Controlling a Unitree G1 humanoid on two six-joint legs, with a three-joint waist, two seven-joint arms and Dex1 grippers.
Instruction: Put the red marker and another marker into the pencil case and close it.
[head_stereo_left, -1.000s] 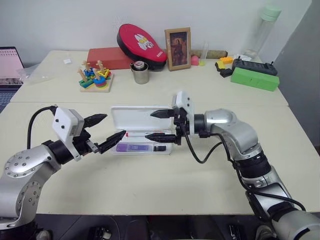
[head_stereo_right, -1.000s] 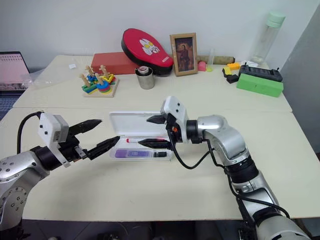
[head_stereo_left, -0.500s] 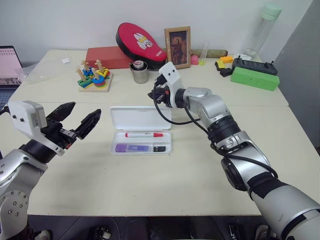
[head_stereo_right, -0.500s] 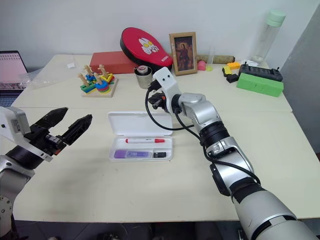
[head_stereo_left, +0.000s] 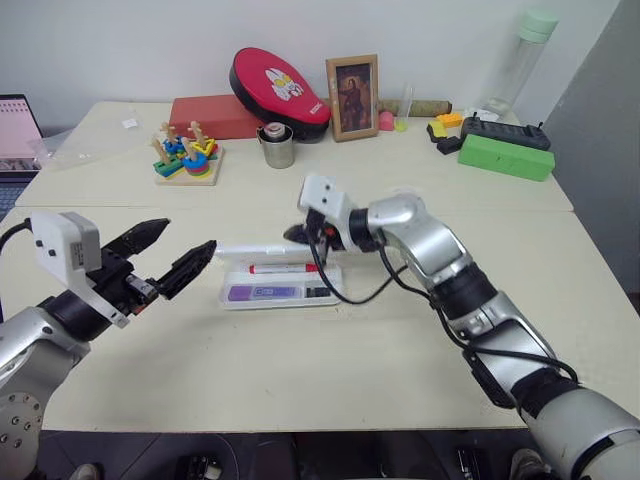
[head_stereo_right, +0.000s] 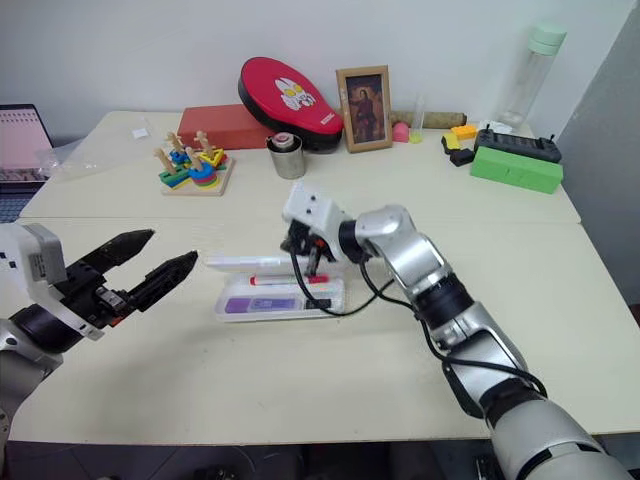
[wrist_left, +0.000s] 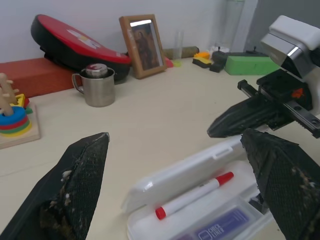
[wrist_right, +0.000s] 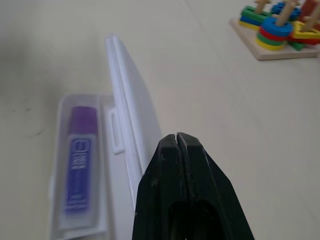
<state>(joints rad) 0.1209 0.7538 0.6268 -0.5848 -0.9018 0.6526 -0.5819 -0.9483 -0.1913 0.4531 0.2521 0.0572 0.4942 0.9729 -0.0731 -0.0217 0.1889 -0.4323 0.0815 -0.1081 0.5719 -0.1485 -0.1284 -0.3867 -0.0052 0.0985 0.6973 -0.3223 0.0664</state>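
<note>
The pencil case (head_stereo_left: 280, 281) lies mid-surface with its lid half lowered, the red marker (head_stereo_left: 283, 268) and the purple highlighter (head_stereo_left: 263, 293) inside. The right pincer (head_stereo_left: 297, 234), fingers pressed together and holding nothing, sits at the lid's far right edge. The left pincer (head_stereo_left: 165, 255) hovers spread wide and empty, left of the case.

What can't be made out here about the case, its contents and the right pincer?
- Right pincer touching the pencil case lid: undecidable in the eye views.
- Tiny black item: too small to identify.
- Red marker: hidden by the raised lid in the right wrist view.
</note>
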